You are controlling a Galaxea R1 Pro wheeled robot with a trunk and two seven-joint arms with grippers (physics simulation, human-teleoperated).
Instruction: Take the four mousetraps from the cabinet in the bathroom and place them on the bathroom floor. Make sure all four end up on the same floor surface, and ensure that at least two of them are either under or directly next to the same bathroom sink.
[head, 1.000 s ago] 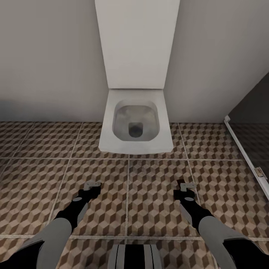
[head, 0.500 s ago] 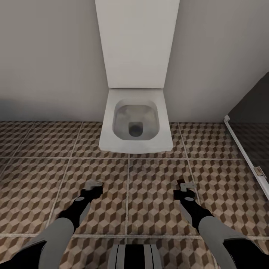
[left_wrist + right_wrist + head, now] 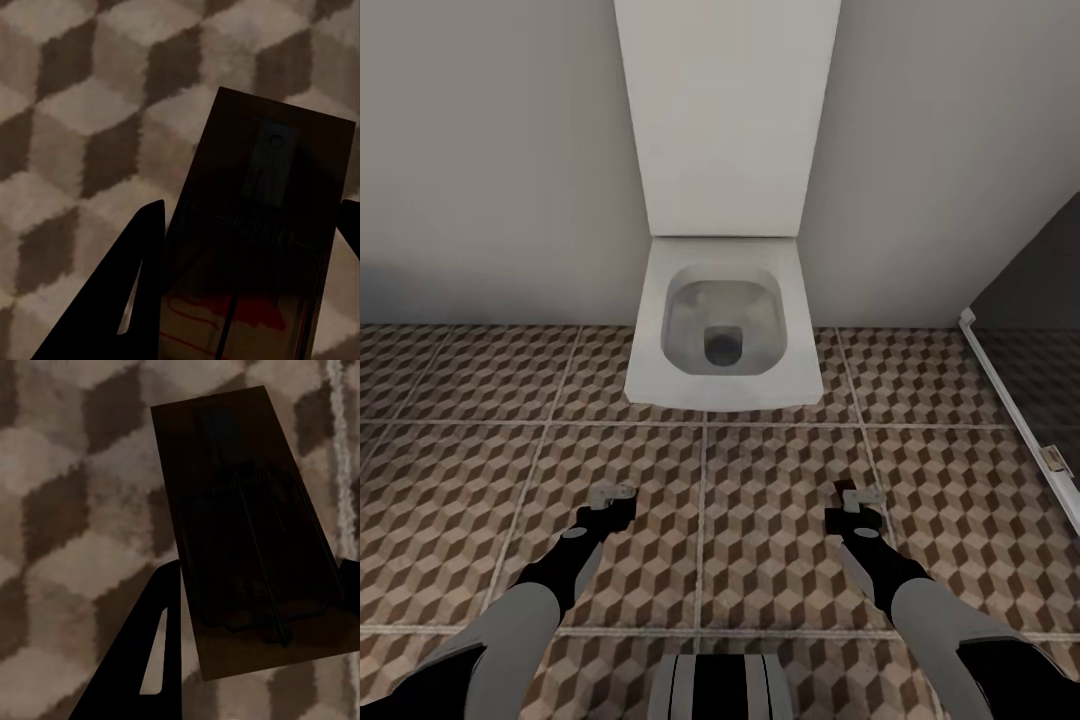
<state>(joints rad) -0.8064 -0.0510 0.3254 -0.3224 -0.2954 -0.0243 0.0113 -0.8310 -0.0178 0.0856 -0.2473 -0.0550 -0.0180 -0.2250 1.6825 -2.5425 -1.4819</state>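
- Mousetraps, two flat rectangular tan wooden boards with dark wire springs, are each carried by one arm above the bathroom floor (image 3: 760, 520), whose large square tiles bear a brown, beige and cream cube pattern with pale grout lines.
- One mousetrap (image 3: 255, 255) sits between the dark fingers (image 3: 127, 300) of the left gripper (image 3: 612, 497), which is clenched on it; a red mark shows on the board near the gripper, and the wire lies along its length.
- In the head view this trap is barely seen at the tip of the left gripper, over the tiles.
- The other mousetrap (image 3: 247, 532) is held by the right gripper (image 3: 854, 500), closed on its near end, with one dark finger (image 3: 154, 660) beside the board's edge; its wire frame and coil show on top.
- Both boards hang above the tiles; whether either touches the floor cannot be told.
- A white rectangular toilet (image 3: 722, 330) with its lid raised stands against the pale wall, ahead of and between the two grippers, well apart from them.
- A dark panel with a white frame edge (image 3: 1010, 400) runs along the floor to the right.
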